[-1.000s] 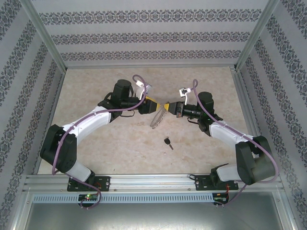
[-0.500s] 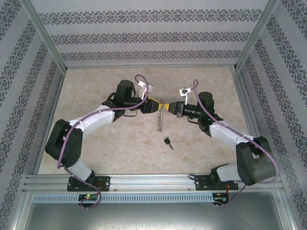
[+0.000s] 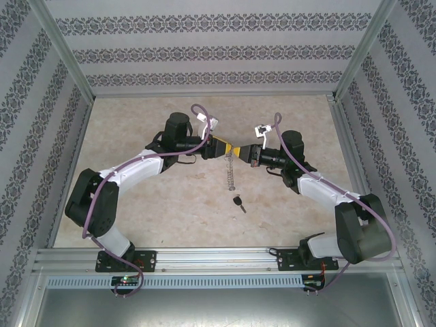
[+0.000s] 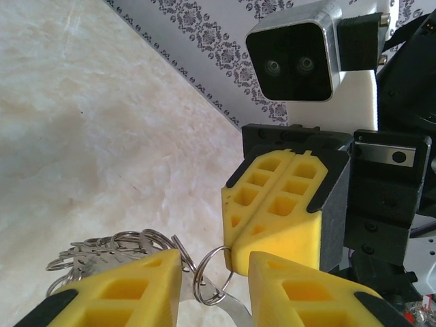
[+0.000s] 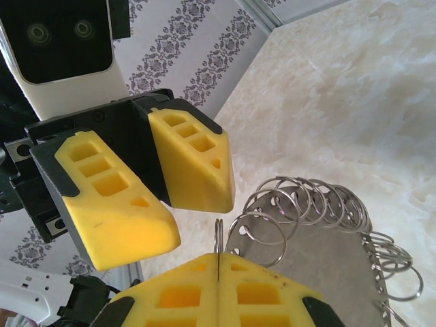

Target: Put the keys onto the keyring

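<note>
One black-headed key (image 3: pixel 238 203), one keyring (image 3: pixel 231 176), two grippers: the left gripper (image 3: pixel 222 147) and the right gripper (image 3: pixel 240 151)

Keyring (image 3: pixel 230 176) hangs under left gripper (image 3: pixel 223 148) and right gripper (image 3: pixel 236 151); key (image 3: pixel 238 202) on table (image 3: pixel 136 122), just before keyring.

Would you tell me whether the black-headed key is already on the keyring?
No, the key lies on the table, apart from the keyring.

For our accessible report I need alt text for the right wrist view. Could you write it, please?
The right claw, shut, pinches the keyring, whose many small silver rings fan out above the pale table. The left claw faces it, open, close to the pinched ring.
</note>
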